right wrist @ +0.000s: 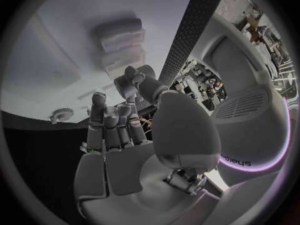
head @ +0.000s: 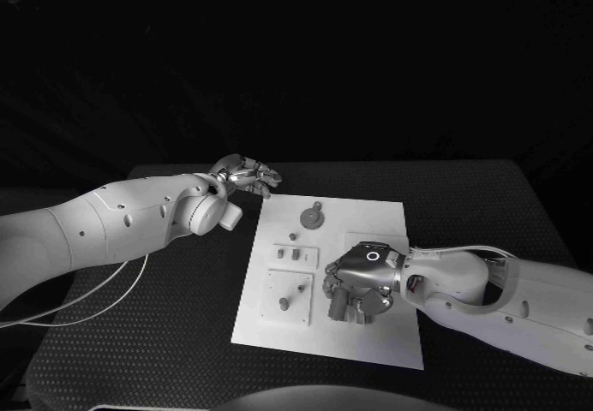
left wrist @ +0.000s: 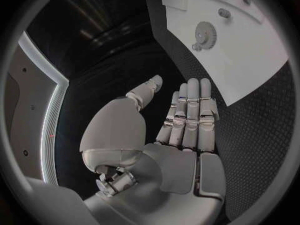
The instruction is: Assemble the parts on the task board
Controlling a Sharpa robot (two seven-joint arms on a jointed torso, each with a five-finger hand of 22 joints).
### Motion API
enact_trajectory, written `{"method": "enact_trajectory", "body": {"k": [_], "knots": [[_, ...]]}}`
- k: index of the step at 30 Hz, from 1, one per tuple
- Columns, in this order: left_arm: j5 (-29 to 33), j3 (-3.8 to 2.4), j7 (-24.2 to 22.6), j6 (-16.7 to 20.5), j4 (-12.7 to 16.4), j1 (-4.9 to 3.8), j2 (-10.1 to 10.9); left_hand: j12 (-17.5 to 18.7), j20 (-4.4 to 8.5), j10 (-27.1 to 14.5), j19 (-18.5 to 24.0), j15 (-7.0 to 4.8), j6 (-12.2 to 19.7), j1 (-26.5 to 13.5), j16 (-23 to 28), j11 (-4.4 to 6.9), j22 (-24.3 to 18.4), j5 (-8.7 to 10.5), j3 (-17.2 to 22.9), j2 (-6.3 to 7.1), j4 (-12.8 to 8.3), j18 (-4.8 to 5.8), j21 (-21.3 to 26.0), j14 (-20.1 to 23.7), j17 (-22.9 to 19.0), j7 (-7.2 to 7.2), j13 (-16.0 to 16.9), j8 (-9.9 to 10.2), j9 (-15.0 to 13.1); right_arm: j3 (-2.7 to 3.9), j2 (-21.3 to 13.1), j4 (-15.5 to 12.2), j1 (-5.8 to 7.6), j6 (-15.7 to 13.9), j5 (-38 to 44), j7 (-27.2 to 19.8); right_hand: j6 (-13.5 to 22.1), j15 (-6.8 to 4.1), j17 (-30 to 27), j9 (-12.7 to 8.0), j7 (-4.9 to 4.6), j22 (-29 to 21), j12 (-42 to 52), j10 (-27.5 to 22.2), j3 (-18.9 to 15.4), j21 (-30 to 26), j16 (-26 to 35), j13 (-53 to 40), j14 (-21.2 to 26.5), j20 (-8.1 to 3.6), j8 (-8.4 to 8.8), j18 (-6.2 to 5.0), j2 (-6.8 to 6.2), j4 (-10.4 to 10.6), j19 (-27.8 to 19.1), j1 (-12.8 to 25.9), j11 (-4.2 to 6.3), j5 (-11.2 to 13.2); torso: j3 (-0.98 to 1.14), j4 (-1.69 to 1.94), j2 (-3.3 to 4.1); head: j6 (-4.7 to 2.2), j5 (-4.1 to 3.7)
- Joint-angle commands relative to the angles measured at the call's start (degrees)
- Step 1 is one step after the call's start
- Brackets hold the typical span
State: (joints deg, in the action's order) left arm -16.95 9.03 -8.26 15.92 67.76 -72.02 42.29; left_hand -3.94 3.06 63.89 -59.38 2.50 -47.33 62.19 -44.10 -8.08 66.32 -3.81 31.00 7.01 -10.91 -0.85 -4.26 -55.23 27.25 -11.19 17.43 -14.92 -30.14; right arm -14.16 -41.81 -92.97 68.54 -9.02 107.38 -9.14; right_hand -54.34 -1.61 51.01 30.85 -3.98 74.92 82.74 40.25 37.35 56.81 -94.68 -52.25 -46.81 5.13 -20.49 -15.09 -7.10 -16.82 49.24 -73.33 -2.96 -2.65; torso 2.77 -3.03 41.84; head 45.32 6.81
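The white task board (head: 371,214) lies in the middle of the black table. A grey gear (head: 314,217) sits near its far edge, and small grey parts (head: 293,254) stand in raised seats along its left side, with another pair (head: 285,301) closer to me. My right hand (head: 357,287) hovers low over the board's right half, fingers (head: 344,310) pointing down at the plate. In the right wrist view its thumb and fingers (right wrist: 133,80) come close together; whether anything is between them is hidden. My left hand (head: 248,177) is off the board's far left corner, fingers (left wrist: 190,115) straight and empty.
The board (left wrist: 250,60) and gear (left wrist: 204,33) lie ahead of my left hand. Black textured table (head: 148,325) surrounds the board. A white cable (head: 105,300) loops beneath my left arm. The gear (right wrist: 62,114) also appears beyond my right hand.
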Motion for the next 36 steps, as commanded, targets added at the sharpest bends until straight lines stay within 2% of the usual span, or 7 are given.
{"method": "enact_trajectory", "body": {"k": [1, 12, 16, 17, 19, 22, 36], "knots": [[0.16, -0.03, -0.39, -0.72, 0.03, -0.04, -0.08, 0.01, -0.17, -0.40, 0.35, 0.32, 0.24, -0.44, 0.34, 0.04, 0.07, -0.35, -0.01, -0.03, 0.33, -0.86, 0.29, 0.06, 0.08, -0.04, -0.09, -0.14, 0.07, 0.01, 0.15, 0.00, -0.27, 1.47, 0.10, -0.67, -1.80, -0.14, -0.04, 0.14, -1.16, 0.72, 0.23, -0.06, 0.48, -0.01, -1.40, 0.12, -0.06, -0.09, -0.11, 0.09, 0.11, 0.03, -0.38, -0.24, 0.03, -0.23, -0.02, 0.05, 0.02, 0.15, -0.07], [0.16, -0.03, -0.38, -0.80, 0.02, -0.04, -0.08, 0.00, -0.17, -0.42, 0.36, 0.32, 0.25, -0.43, 0.37, 0.03, 0.07, -0.35, -0.02, -0.02, 0.34, -0.86, 0.29, 0.07, 0.12, -0.04, -0.10, -0.14, 0.07, 0.01, 0.42, 0.95, -0.86, 2.15, 0.28, -0.62, -1.86, -0.16, -0.26, 0.15, -1.13, 0.69, 0.05, -0.50, 0.73, -0.33, -1.18, 0.52, 0.48, 0.03, 0.00, 0.09, 0.26, -0.03, -1.03, -1.12, 0.01, -0.23, -0.01, 0.04, 0.03, 0.31, 0.08], [0.16, -0.03, -0.39, -0.78, 0.02, -0.04, -0.09, 0.00, -0.18, -0.42, 0.36, 0.32, 0.26, -0.43, 0.37, 0.03, 0.08, -0.35, -0.02, -0.03, 0.34, -0.86, 0.29, 0.07, 0.13, -0.04, -0.10, -0.15, 0.07, 0.01, 0.54, 2.02, -1.11, 1.59, 0.80, -0.55, -0.65, -0.18, -0.47, -0.17, -1.32, 0.67, -0.01, -0.78, 0.94, -0.50, -1.09, 0.79, 0.81, 0.14, 0.80, 0.09, 0.51, -0.07, -1.37, -1.93, -0.04, -0.24, 0.00, 0.01, 0.04, 0.40, 0.14], [0.16, -0.03, -0.39, -0.80, 0.03, -0.04, -0.09, 0.00, -0.18, -0.42, 0.36, 0.32, 0.26, -0.43, 0.38, 0.03, 0.08, -0.35, -0.02, -0.03, 0.34, -0.86, 0.29, 0.07, 0.13, -0.04, -0.10, -0.15, 0.07, 0.01, 0.55, 2.21, -1.14, 1.53, 0.88, -0.51, -0.57, -0.18, -0.51, -0.20, -1.33, 0.66, -0.01, -0.85, 1.14, -0.55, -1.08, 0.85, 0.87, 0.16, 0.88, 0.09, 0.61, -0.07, -1.43, -2.30, -0.05, -0.24, 0.01, 0.02, 0.04, 0.43, 0.16], [0.16, -0.03, -0.37, -0.80, 0.03, -0.04, -0.06, 0.00, -0.18, -0.43, 0.37, 0.32, 0.26, -0.43, 0.38, 0.03, 0.08, -0.35, -0.02, -0.02, 0.34, -0.86, 0.29, 0.07, 0.13, -0.04, -0.10, -0.15, 0.07, 0.01, 0.57, 2.60, -1.19, 1.24, 1.18, -0.47, -0.45, -0.13, -0.73, -0.36, -1.41, 0.51, 0.01, -1.03, 3.72, -0.80, -1.07, 1.12, 1.05, 0.45, 1.16, 0.11, -0.08, 0.14, -1.47, -3.75, -0.18, -0.22, 0.03, 0.04, 0.04, 0.45, 0.16], [0.16, -0.03, -0.39, -0.82, 0.01, -0.04, -0.07, 0.00, -0.18, -0.43, 0.37, 0.33, 0.27, -0.43, 0.38, 0.03, 0.08, -0.35, -0.03, -0.02, 0.34, -0.86, 0.30, 0.07, 0.14, -0.04, -0.10, -0.15, 0.07, 0.01, 0.73, 2.92, -1.20, 1.09, 1.28, -0.54, -0.50, -0.07, -0.86, -0.40, -1.39, 0.53, 0.10, -1.09, 4.75, -0.77, -1.12, 1.27, 1.10, 0.62, 1.23, 0.09, -0.15, 0.08, -1.40, -3.59, -0.28, -0.23, 0.02, 0.00, 0.03, 0.41, 0.12], [0.16, -0.02, -0.37, -0.86, 0.00, -0.04, -0.09, -0.01, -0.19, -0.45, 0.38, 0.33, 0.29, -0.45, 0.41, 0.02, 0.09, -0.35, -0.04, -0.03, 0.37, -0.86, 0.29, 0.08, 0.18, -0.05, -0.10, -0.16, 0.07, 0.01, 1.11, 2.85, -1.48, -0.50, 1.66, -0.55, -0.75, 0.01, -1.01, -0.37, -1.41, 0.62, 0.27, -1.20, 5.76, -0.69, -1.22, 1.47, 1.15, 0.72, 1.19, 0.09, -0.19, 0.07, -1.38, -3.27, -0.40, -0.23, -0.01, 0.04, 0.02, 0.46, 0.12]]}}
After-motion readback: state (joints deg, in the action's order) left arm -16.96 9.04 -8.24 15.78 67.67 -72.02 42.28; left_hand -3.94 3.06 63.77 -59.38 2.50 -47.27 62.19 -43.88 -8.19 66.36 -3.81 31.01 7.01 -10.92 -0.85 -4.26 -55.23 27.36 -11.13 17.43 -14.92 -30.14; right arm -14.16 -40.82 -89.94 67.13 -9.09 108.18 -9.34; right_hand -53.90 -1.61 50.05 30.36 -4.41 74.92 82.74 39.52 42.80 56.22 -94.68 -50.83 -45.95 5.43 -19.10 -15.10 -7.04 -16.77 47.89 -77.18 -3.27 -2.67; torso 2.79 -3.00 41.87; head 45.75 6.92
